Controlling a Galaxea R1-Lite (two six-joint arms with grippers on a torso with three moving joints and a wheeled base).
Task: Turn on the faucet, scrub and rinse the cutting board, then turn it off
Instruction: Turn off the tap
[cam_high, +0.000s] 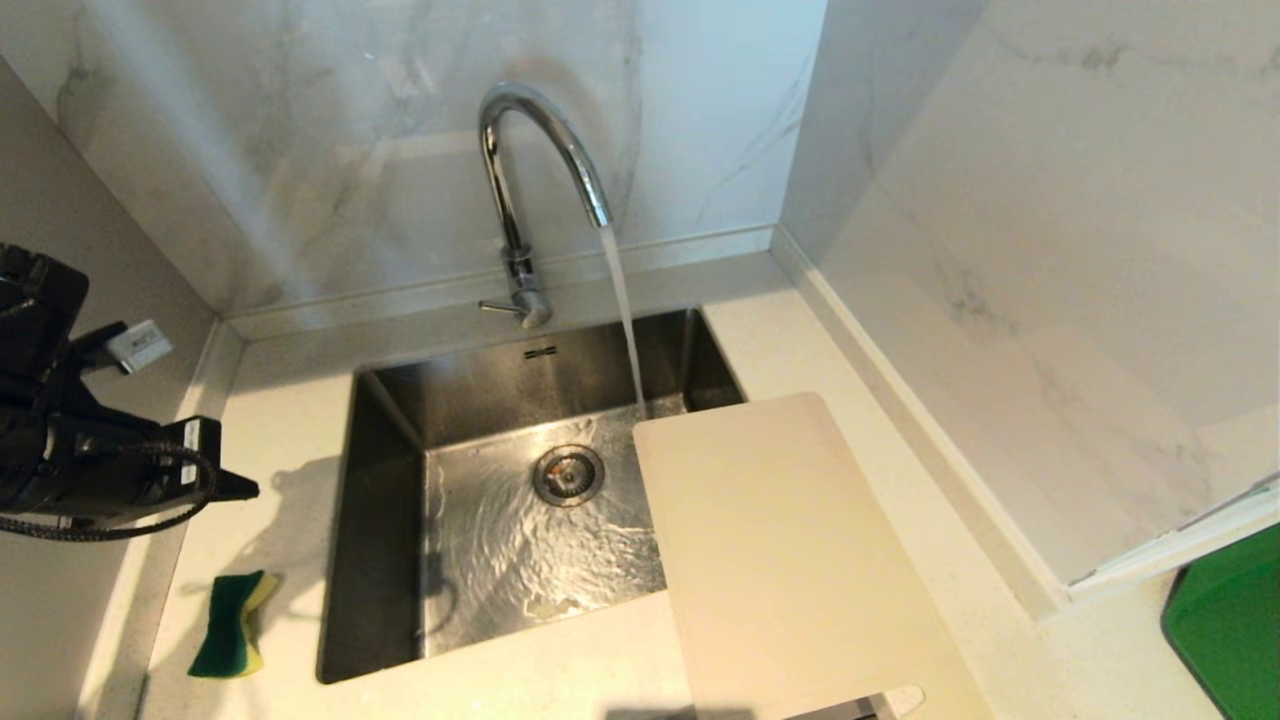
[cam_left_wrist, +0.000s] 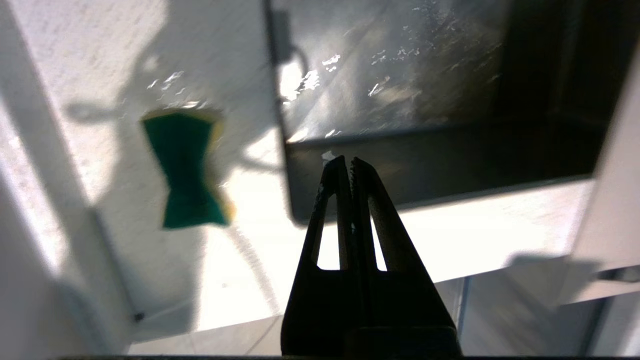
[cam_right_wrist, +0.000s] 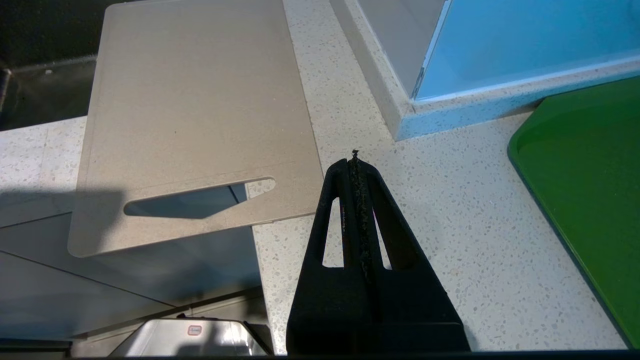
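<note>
The chrome gooseneck faucet (cam_high: 530, 150) stands behind the sink, and a stream of water (cam_high: 625, 320) falls from its spout into the basin. Its thin lever (cam_high: 497, 307) sticks out to the left at the base. The off-white cutting board (cam_high: 790, 560) lies flat on the counter to the right of the sink, its far left corner hanging over the basin; the handle cut-out end (cam_right_wrist: 195, 200) juts past the counter's front edge. My left gripper (cam_high: 245, 488) hovers left of the sink, shut and empty (cam_left_wrist: 347, 159). My right gripper (cam_right_wrist: 355, 160) is shut, empty, over the counter beside the board.
A green and yellow sponge (cam_high: 232, 625) lies on the counter left of the steel sink (cam_high: 380, 520), also in the left wrist view as the sponge (cam_left_wrist: 187, 170). A green tray (cam_high: 1230, 620) sits at the far right. Marble walls close in behind and at the right.
</note>
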